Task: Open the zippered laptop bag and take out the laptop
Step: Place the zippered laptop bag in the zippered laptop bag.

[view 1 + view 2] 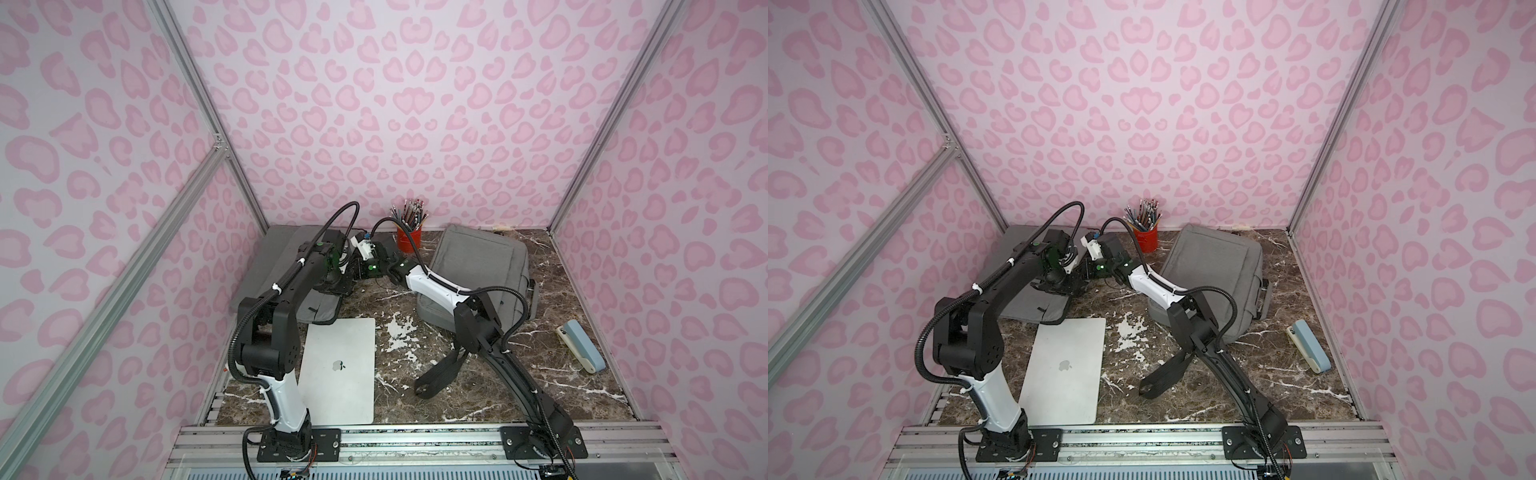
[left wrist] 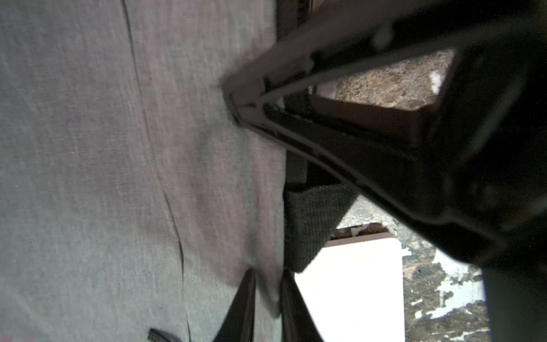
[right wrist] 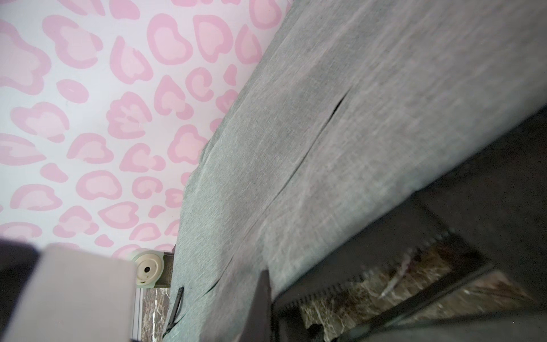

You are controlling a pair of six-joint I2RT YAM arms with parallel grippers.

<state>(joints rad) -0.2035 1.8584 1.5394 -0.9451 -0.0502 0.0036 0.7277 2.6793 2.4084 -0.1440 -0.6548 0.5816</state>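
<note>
The grey laptop bag (image 1: 274, 253) (image 1: 1034, 307) lies flat at the back left of the marble table. In front of it, outside the bag, the silver laptop (image 1: 338, 370) (image 1: 1063, 365) (image 2: 355, 284) rests lid up. Both arms meet over the bag's right edge. My left gripper (image 2: 268, 278) (image 1: 332, 286) has a fold of the grey fabric (image 2: 177, 177) pinched between its fingers. My right gripper (image 3: 268, 284) (image 2: 236, 103) (image 1: 351, 272) is shut on the bag's upper flap (image 3: 325, 148), holding it raised, so the zipper teeth (image 3: 340, 287) and the table beneath show through the mouth.
A second, thicker grey bag (image 1: 478, 274) lies at the back right, its black strap (image 1: 440, 370) trailing toward the front. A red cup of pencils (image 1: 409, 239) stands at the back wall. A blue-and-cream object (image 1: 582, 345) lies near the right wall. Pink-patterned walls enclose three sides.
</note>
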